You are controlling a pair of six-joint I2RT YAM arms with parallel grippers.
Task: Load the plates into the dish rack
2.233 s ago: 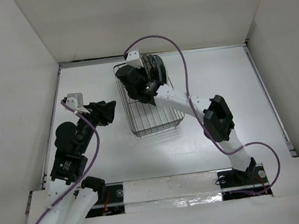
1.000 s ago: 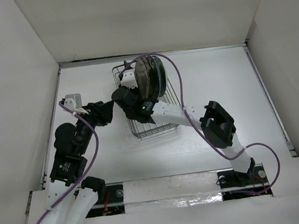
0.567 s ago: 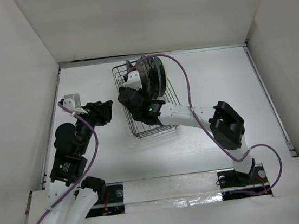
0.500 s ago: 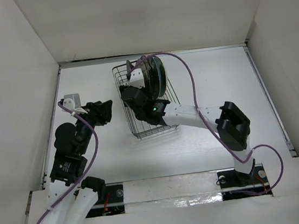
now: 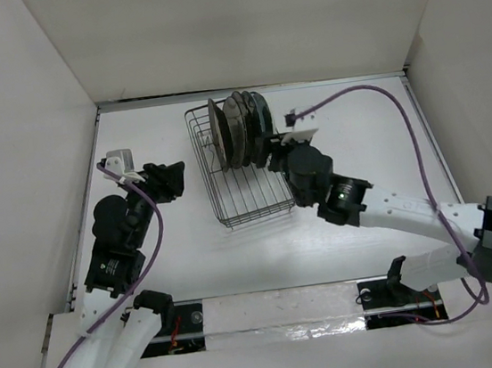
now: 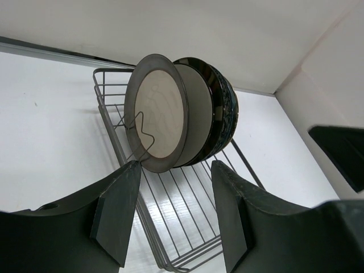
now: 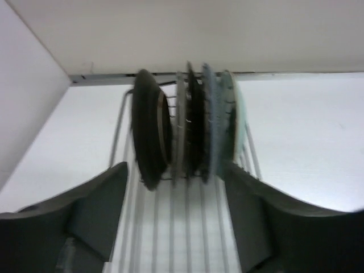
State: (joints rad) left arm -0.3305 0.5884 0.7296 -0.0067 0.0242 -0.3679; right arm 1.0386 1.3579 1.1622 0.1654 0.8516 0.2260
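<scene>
Overhead, the rectangular dark grey wire dish rack sits on the white tabletop between the two arms, with the round dinner plates standing upright on edge in its far end. From there they read only as a tight bunch of rims. The nearer half of the rack shows bare wire.

The right wrist camera sees them edge-on, though blurred, and five can be counted. A dark-edged plate stands on the left, slightly apart from the rest. The other four are packed close, ending with a pale green plate on the right.

The left wrist camera alone shows a face. It belongs to a grey-brown rimmed beige plate, with a wire tine rising in front of it and the others overlapping behind; the full count cannot be made there.

The left tool hangs left of the rack, well apart from it, fingers spread and empty. The right tool sits just beside the rack's right wall, likewise spread wide and holding nothing.
</scene>
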